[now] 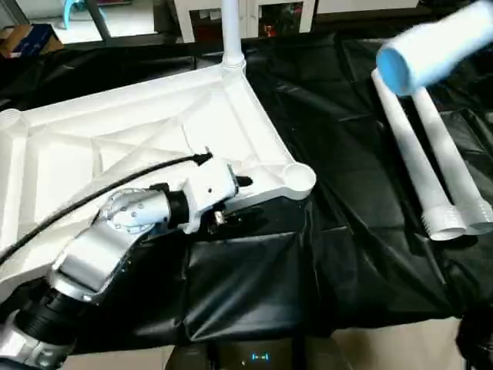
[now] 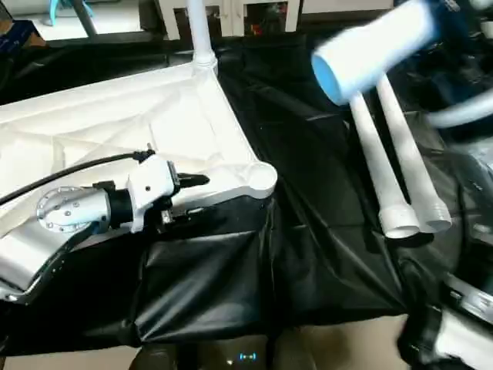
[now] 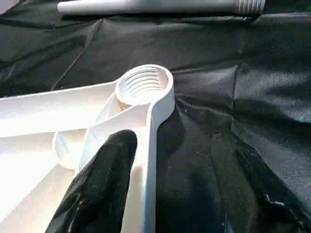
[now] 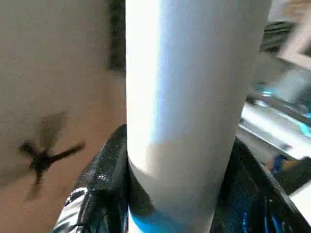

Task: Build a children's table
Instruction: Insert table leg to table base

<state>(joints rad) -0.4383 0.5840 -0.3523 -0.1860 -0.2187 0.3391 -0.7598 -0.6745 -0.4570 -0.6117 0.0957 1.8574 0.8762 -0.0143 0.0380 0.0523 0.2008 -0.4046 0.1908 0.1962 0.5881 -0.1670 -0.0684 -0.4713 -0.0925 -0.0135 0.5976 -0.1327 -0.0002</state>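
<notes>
silver forearm of the left arm (image 1: 92, 247) reaches from the near left edge toward the near right corner of the tabletop (image 1: 139, 131), which lies upside down on the black sheet (image 1: 339, 254) with its x-ribbed underside up. the left gripper (image 1: 231, 202) sits at that corner's rim: one black finger (image 3: 102, 189) hovers over the inner side of the white rim and the other is outside it above the sheet, so the jaws stand partly apart astride the edge, just short of the round threaded corner socket (image 3: 144, 85). at the far right corner of the top one leg (image 1: 232, 31) stands upright in its socket. two more legs (image 1: 431, 169) lie side by side on the sheet to the right, touching, their wide threaded ends nearest. above them a fourth leg (image 1: 435, 48) is held in the air at the right, tilted, its open blue-tinted end pointing left; the right gripper's black fingers (image 4: 104, 189) are clamped on either side of this tube.
</notes>
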